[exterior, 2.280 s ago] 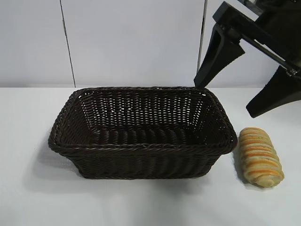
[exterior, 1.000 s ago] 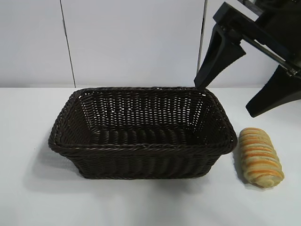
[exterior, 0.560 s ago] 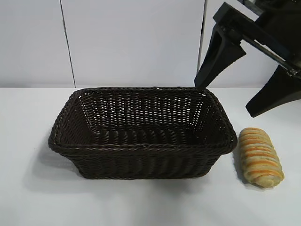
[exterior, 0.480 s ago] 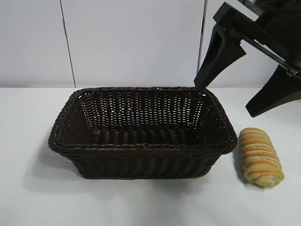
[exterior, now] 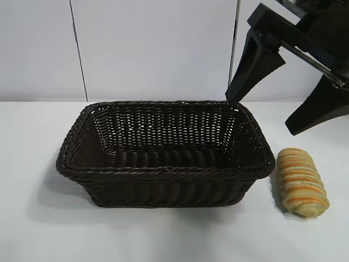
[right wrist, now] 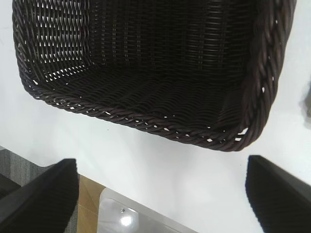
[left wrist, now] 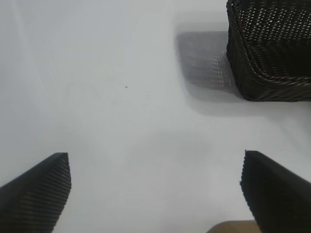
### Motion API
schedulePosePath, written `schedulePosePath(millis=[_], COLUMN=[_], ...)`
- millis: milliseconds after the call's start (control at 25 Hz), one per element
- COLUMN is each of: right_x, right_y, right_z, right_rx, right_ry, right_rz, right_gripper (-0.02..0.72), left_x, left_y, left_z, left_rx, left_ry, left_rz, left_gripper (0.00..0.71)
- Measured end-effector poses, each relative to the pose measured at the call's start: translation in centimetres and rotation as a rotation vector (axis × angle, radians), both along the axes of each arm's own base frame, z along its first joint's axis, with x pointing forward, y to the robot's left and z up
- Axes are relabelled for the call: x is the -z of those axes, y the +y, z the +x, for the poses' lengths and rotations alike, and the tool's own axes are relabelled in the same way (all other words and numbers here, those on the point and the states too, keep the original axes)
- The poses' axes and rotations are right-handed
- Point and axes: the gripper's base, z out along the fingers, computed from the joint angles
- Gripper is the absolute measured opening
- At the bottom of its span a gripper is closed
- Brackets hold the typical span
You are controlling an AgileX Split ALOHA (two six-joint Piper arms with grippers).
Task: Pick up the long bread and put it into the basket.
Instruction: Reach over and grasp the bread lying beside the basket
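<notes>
basket [exterior: 163,177]: large rectangular wicker piece, dark brown, centre of the exterior view; braided rope-like rim, sloping sides woven in fine crosswise strands with small gaps, flat ribbed floor; nothing lies inside it.
long bread [exterior: 301,182]: oblong golden-tan roll with rounded ends, crossed by orange-brown ridged stripes; it lies on the bench at the lower right of the exterior view, just beside the basket's right end, apart from it, and not in the basket.
bench [exterior: 32,229]: smooth matte white surface; it carries the basket and the bread, and the basket throws a soft grey shadow on it.
right end effector [exterior: 292,101]: upper right of the exterior view, above the basket's far right corner and above the bread; two black wedge-shaped fingers [exterior: 255,65] stand wide apart and grip nothing.
right wrist view: the basket [right wrist: 146,73] fills the upper part, its braided rim and ribbed floor plain to see; the two dark finger tips sit at the lower corners with a wide gap between them.
left end effector [left wrist: 155,187]: seen in the left wrist view only; two black fingers [left wrist: 39,187] with a fine ribbed texture at the lower corners, spread wide, nothing between them but bare white bench.
basket in left wrist view [left wrist: 269,48]: one corner at the upper right, well apart from the left end effector.
back wall [exterior: 152,49]: pale flat panels with thin dark vertical seams.
</notes>
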Motion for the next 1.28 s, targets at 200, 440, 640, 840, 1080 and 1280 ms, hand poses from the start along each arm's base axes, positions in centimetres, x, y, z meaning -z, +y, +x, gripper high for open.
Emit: schedulePosePath(millis=[200, 440, 640, 840, 1080, 1280], right_x=[-0.1, -1.8, -3.4, -3.7, -3.7, -3.7], right_y=[-0.2, -1.5, -3.1, -4.2, -4.6, -7.0], right_z=[0.2, 1.1, 1.2, 1.0, 1.0, 1.5], right_rx=[-0.001, 0.049, 0.098, 0.134, 0.147, 0.232], right_ry=[-0.023, -0.081, -0.072, -0.053, -0.051, -0.029], right_rz=[-0.026, -0.174, -0.357, -0.473, -0.497, -0.501], right_gripper=[0.663, 0.663, 0.663, 0.663, 0.663, 0.663], left_x=[0.0, 0.0, 0.0, 0.0, 0.0, 0.0], left_y=[0.0, 0.0, 0.0, 0.0, 0.0, 0.0], left_z=[0.0, 0.0, 0.0, 0.0, 0.0, 0.0], left_rx=[-0.011, -0.011, -0.011, -0.011, -0.011, -0.011], left_ry=[0.0, 0.0, 0.0, 0.0, 0.0, 0.0], left_rz=[0.0, 0.0, 0.0, 0.0, 0.0, 0.0], left_gripper=[0.687, 0.687, 0.687, 0.687, 0.687, 0.687])
